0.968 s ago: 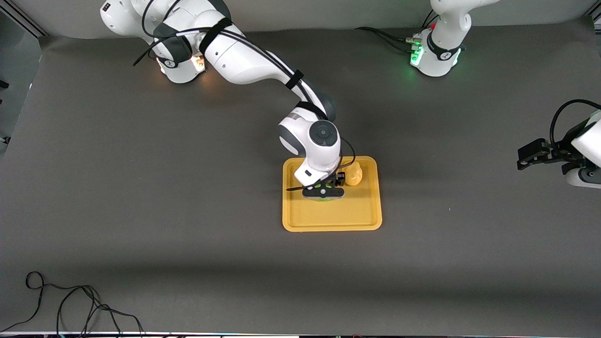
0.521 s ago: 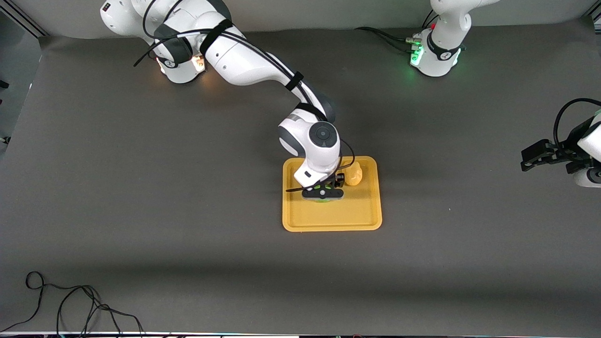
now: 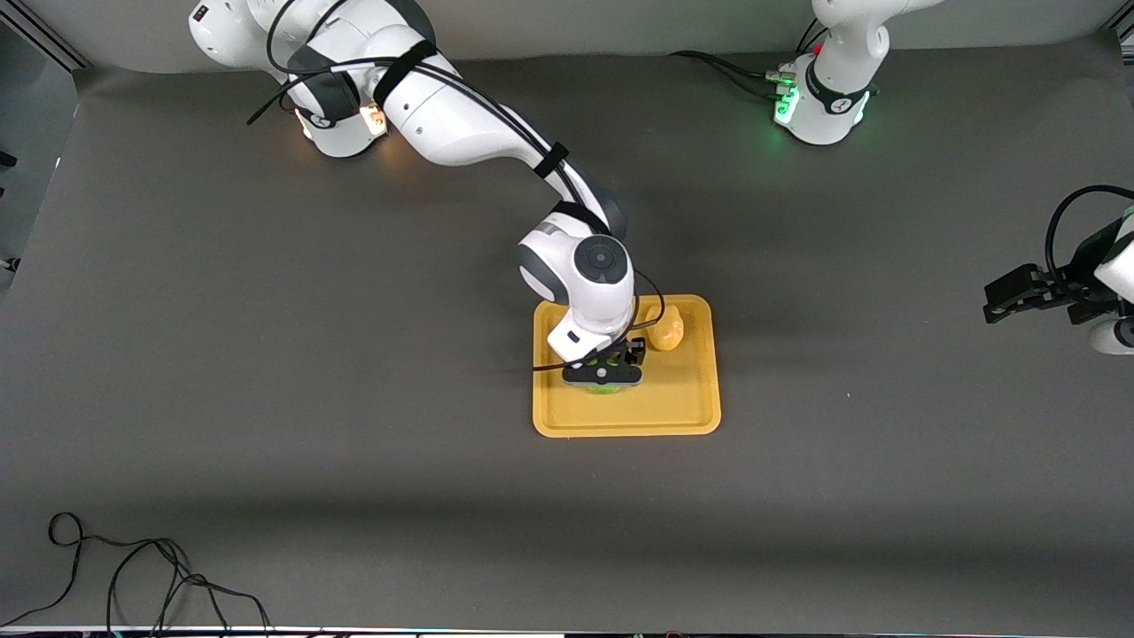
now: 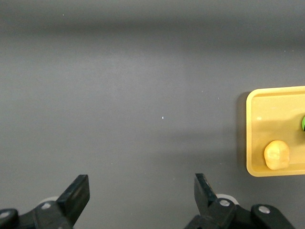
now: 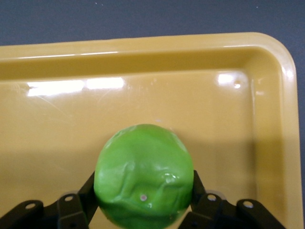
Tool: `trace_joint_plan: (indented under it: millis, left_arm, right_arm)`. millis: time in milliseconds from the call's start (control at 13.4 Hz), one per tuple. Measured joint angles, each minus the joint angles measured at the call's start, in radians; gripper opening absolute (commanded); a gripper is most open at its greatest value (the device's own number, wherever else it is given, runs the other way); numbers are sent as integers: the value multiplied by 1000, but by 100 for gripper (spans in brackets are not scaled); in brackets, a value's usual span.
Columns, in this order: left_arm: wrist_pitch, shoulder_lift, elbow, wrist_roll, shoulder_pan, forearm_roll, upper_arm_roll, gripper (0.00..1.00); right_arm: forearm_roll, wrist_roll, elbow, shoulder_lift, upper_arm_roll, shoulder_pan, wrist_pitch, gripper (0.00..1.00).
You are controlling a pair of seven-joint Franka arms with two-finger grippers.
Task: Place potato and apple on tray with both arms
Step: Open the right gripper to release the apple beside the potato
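My right gripper (image 3: 603, 383), pinching the apple (image 5: 143, 175), has drifted nearer the front camera over the tray (image 3: 693, 409). Potato (image 3: 665, 330) lies on the tray. My left gripper (image 4: 141, 200) waits spread, well apart. Release seems next.

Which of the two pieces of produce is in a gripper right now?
The apple, the round green one: the right gripper grips it over the tray. The lumpy yellow potato lies free on the tray.

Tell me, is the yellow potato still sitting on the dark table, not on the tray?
No, the potato lies on the tray, beside the right gripper that grips the apple.
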State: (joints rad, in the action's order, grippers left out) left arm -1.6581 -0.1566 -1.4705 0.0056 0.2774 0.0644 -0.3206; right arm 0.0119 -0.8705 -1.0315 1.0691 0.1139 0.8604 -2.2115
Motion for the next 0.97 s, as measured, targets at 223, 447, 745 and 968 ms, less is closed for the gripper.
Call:
trace_joint_plan:
  millis: [223,447,745,968]
  left_arm:
    - [2,5,0,41,-1,-1,0,98]
    - [14,16,0,43,-1,-1,1,98]
    - [23,25,-2,48,0,-4,6,98]
    - [47,28,-2,14,-1,-5,3,98]
  right_arm:
    - [0,0,0,1,0,0,-12,35]
    - [0,0,0,7,0,0,-13,75]
    - [0,0,5,8,0,0,-12,100]
    - [0,0,52,-18,7,0,79,100]
